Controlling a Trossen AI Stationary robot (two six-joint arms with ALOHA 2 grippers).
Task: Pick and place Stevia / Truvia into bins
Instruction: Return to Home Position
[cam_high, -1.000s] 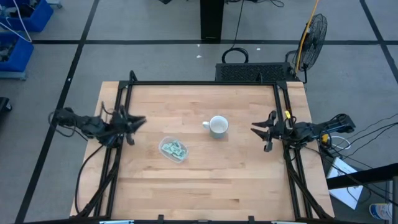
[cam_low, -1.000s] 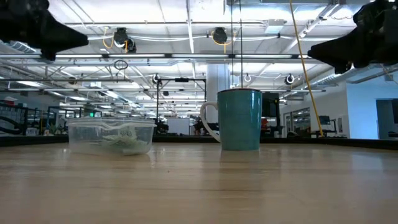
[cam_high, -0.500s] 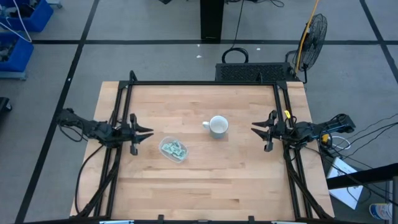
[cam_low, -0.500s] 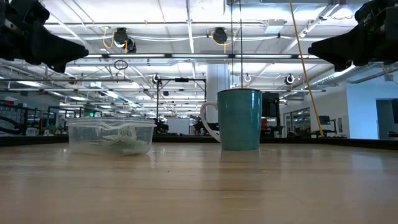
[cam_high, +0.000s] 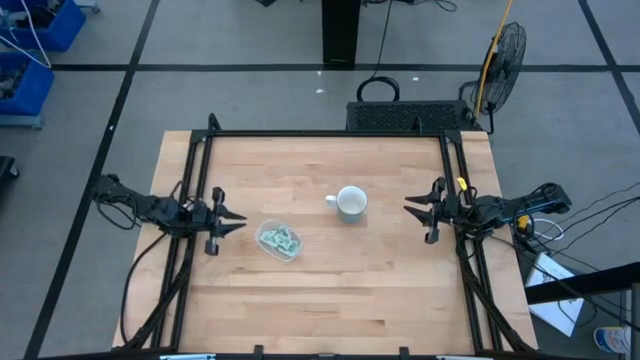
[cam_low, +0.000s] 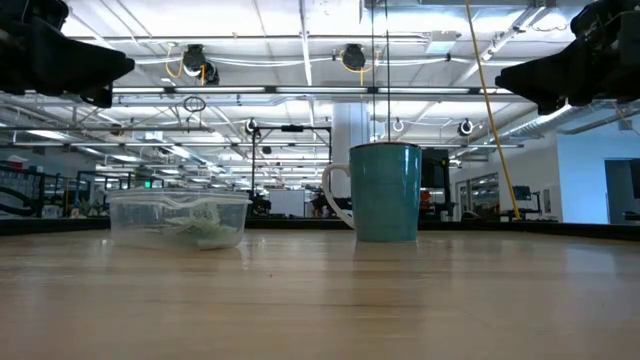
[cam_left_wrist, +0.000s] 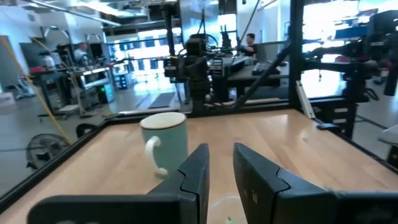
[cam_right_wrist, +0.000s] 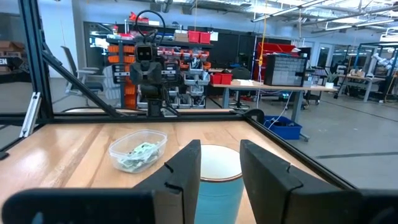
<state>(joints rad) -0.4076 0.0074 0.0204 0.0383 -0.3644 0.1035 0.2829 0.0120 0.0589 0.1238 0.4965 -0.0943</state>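
Stevia packets (cam_high: 284, 239) are sitting inside the clear bin (cam_high: 263, 232), which is lying near the left gripper (cam_high: 233, 217), just ahead of its tips and a bit off-axis, long side running diagonal to the table (cam_high: 330, 300) edge. Left gripper is hanging empty, fingers narrowly parted. Right gripper (cam_high: 409, 208) is waiting well apart beyond the mug (cam_high: 350, 203), likewise empty with a narrow gap.

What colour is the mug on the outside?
The mug is teal outside; the low view shows it best.
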